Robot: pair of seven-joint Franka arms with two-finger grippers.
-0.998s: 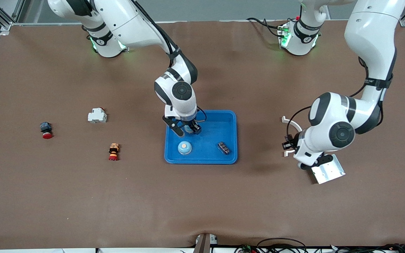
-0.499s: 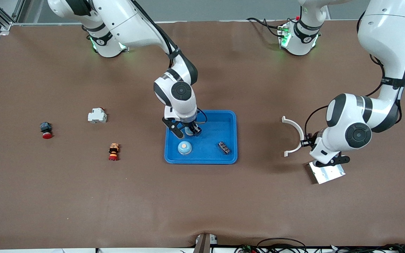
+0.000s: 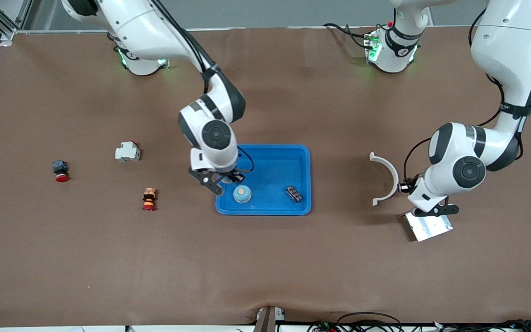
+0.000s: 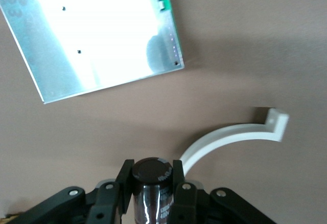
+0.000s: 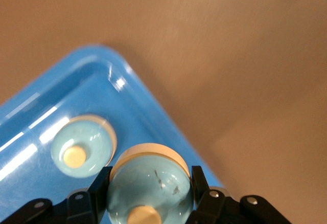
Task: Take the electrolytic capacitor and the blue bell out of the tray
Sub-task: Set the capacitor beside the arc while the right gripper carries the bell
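My right gripper (image 5: 150, 178) is shut on a light blue domed bell (image 5: 148, 196). It hangs over the blue tray (image 3: 279, 168), at the rim toward the right arm's end. A second bell (image 3: 242, 193) sits in the tray just beside it. My left gripper (image 4: 151, 169) is shut on a black cylindrical capacitor (image 4: 151, 188). It hangs over bare table between a white curved bracket (image 4: 230, 134) and a shiny metal plate (image 4: 92, 35), near the left arm's end.
A small dark part (image 3: 293, 193) lies in the tray. Toward the right arm's end stand a white module (image 3: 127, 151), a red-and-black button (image 3: 61, 171) and an orange-and-red button (image 3: 149, 199). The bracket (image 3: 385, 177) and plate (image 3: 429, 227) lie on the table.
My right gripper has carried the bell from over the tray's middle to its rim toward the right arm's end. My left gripper has swung with the capacitor toward the left arm's end, clear of the bracket.
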